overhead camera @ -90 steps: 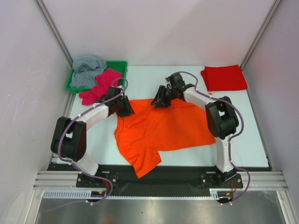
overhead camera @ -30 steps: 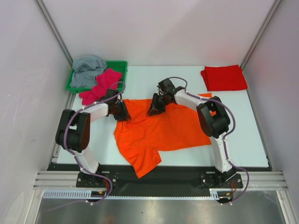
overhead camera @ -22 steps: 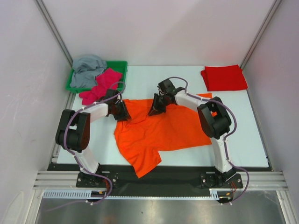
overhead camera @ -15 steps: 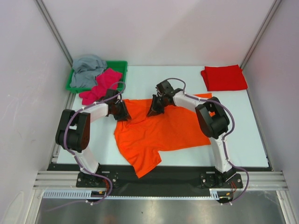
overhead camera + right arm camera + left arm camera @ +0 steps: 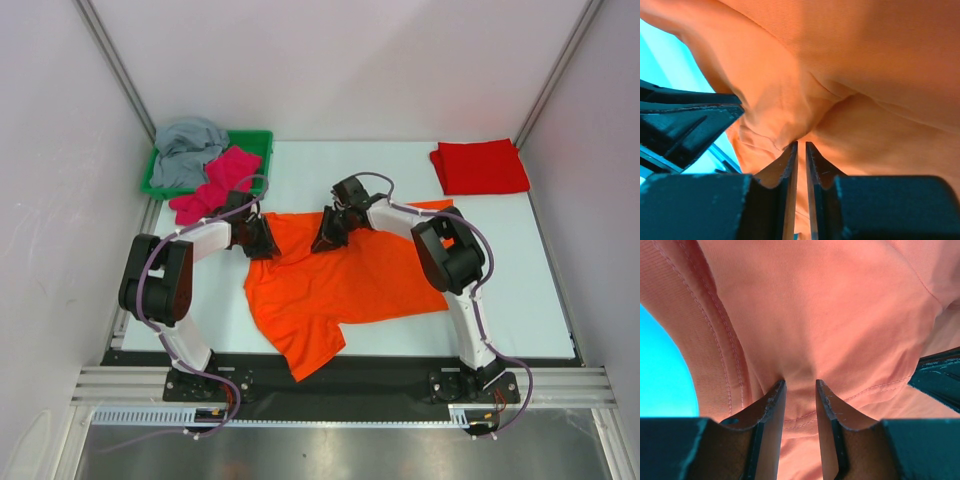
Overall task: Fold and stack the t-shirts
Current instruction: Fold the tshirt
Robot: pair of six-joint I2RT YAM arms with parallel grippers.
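**Both claws are down at the bright orange soft cloth t-shirt (image 5: 350, 280)**

It lies spread in the middle of the pale table (image 5: 540, 290). The left gripper (image 5: 262, 240) and the right gripper (image 5: 325, 235) are each down at the cloth, in from its far edge. The cloth looks light and limp and will probably sag. Stitched edges seem the safest places to hold it.

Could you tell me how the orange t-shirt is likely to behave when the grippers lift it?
Probably floppy: the orange t-shirt lies limp under the left gripper and right gripper. It will likely sag between them, its near hem dragging.
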